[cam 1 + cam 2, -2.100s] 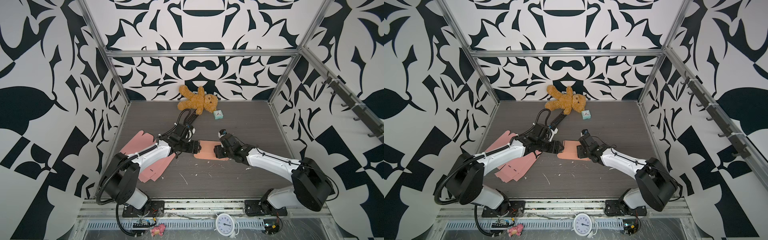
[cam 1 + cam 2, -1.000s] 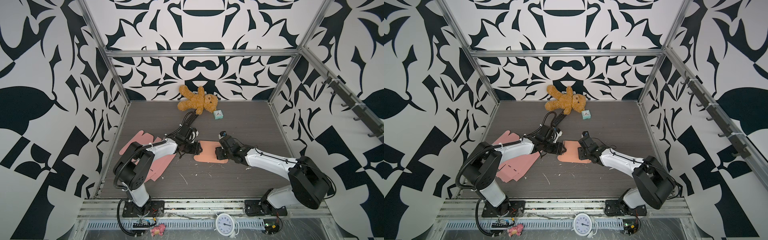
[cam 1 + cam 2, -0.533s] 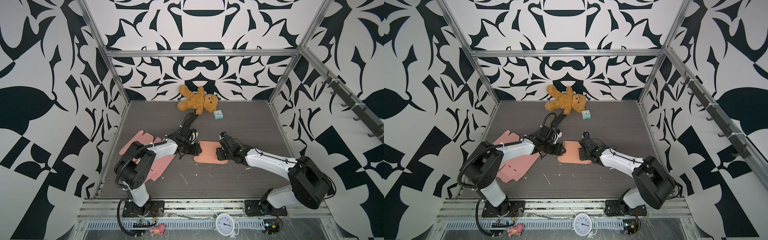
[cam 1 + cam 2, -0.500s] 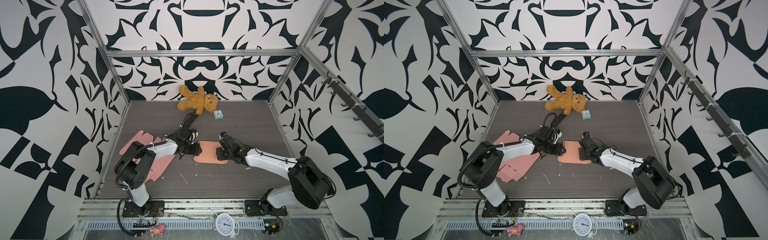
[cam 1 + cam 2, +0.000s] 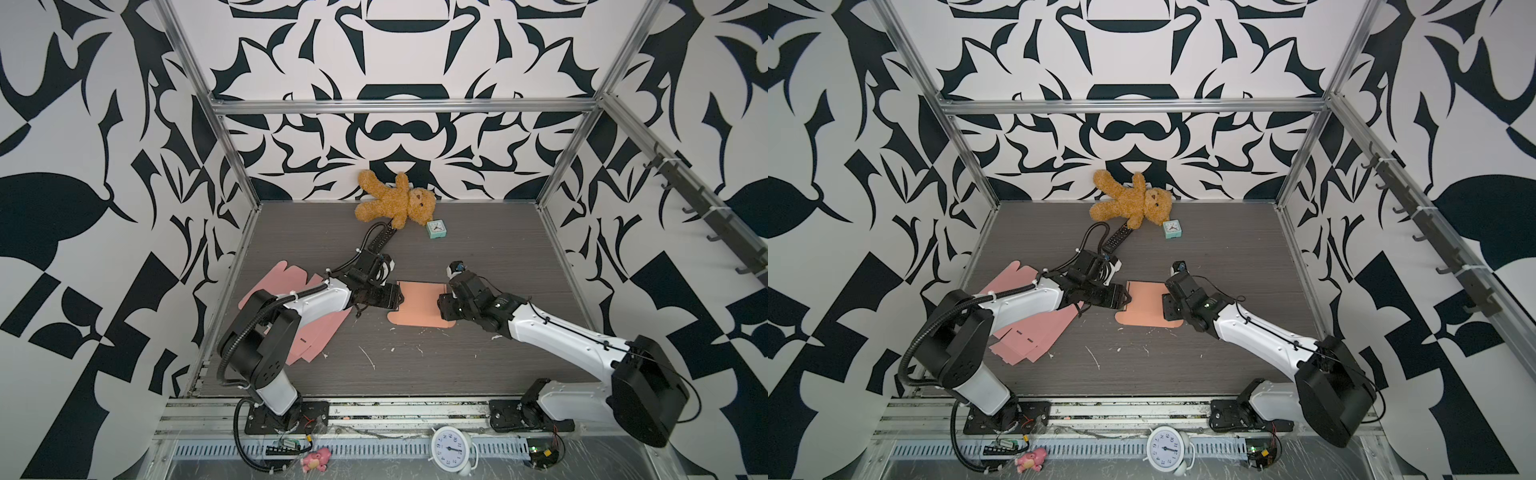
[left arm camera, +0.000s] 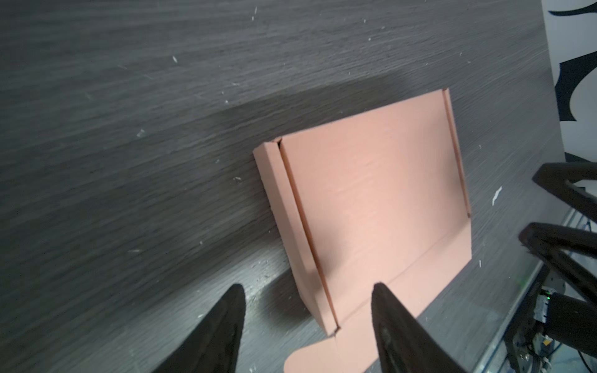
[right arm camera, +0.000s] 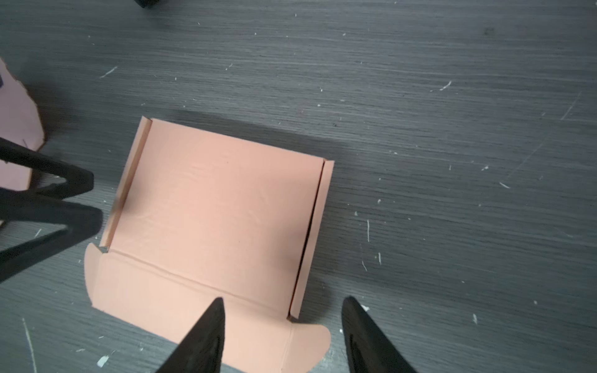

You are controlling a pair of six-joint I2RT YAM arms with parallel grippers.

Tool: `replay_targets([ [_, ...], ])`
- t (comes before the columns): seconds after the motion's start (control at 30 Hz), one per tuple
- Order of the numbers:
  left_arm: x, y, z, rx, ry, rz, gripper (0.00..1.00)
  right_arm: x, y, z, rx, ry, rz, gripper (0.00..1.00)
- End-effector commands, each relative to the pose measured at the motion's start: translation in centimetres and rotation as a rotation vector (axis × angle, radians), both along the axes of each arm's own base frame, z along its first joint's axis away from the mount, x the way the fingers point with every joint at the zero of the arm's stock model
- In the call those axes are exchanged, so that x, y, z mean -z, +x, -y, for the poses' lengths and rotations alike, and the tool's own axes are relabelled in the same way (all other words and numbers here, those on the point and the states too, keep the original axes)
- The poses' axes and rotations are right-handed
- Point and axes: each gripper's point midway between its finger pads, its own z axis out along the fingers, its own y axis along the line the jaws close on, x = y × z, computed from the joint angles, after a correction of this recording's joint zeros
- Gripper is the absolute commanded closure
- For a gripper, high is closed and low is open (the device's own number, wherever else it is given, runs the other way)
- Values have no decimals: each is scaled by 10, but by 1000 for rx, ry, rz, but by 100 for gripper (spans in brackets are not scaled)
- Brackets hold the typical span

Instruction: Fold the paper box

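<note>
Centrally on the dark wood-grain desk (image 5: pixel 498 257) lies a salmon-pink paper box (image 5: pixel 417 305), partly folded. Its base is flat, a low wall stands along its left side and another along its right, and a flap with rounded corner tabs lies flat toward the near edge.

Two robot arms reach in from the near corners and meet the box from opposite sides. The left tool (image 5: pixel 395 297) is at the box's left wall and the right tool (image 5: pixel 444 305) at its right wall.

In the left wrist view, the left tool's two black fingers (image 6: pixel 226 323) stand moderately wide apart, with the near end of the left wall between them. In the right wrist view, the right tool's fingers (image 7: pixel 206 332) are likewise apart, straddling the near end of the right wall, one finger over the flat flap. Neither tool grips anything. Whether any fingertip touches the cardboard cannot be told.

To the left, partly under the left arm, lie flat pink cardboard sheets (image 5: pixel 316 336). At the far wall lie a brown teddy bear (image 5: pixel 395 203), a small teal clock (image 5: pixel 436 228) just right of it and a black remote control (image 5: pixel 1117 239). All are well apart from the box. White scraps dot the desk near it.
</note>
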Motion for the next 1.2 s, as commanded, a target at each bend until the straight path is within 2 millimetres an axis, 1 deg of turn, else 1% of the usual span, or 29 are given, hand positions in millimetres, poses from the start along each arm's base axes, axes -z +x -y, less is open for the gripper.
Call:
replay_targets([
  [0.0,1,-24,-7,22,62,2,34,7,-17,4,14,29,-56,41],
  [0.13,0,-42,-2,42,61,-7,34,15,-26,4,13,41,-78,41],
  [0.23,3,-48,1,48,48,-26,34,21,-28,1,8,55,-94,41],
  [0.53,5,-48,14,59,-8,-54,31,27,-27,-9,1,69,-112,41],
  [0.7,10,-50,17,58,-17,-70,31,31,-26,-12,-1,72,-124,40],
  [0.87,13,-52,18,58,-27,-83,31,34,-26,-14,5,86,-133,35],
  [1.17,18,-57,21,61,-28,-95,31,40,-28,-21,-1,123,-154,34],
])
